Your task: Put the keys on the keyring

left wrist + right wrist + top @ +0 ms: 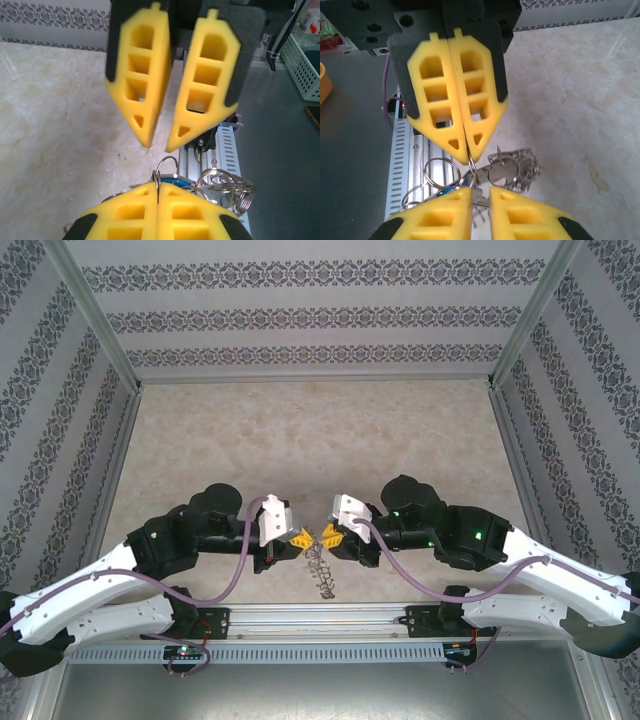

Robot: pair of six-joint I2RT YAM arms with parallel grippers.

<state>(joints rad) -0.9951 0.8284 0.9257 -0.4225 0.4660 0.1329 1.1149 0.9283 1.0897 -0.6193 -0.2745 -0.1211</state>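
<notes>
Pinching the keyring (512,170), closed left tool (468,156); right tool (481,194) ajar.

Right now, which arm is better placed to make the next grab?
Right, likely. The left gripper is shut on the keyring, so it is busy holding. The right gripper faces it with jaws apart, tips close to the ring.

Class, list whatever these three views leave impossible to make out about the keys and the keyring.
Top view: the keyring hangs as a tiny tangle; its loops and any keys are too small to tell.
Left wrist view: the blue key is mostly hidden behind the left gripper; whether it is threaded is unclear.
Right wrist view: the right gripper and the bottom edge cut off the metal between its jaws.
</notes>
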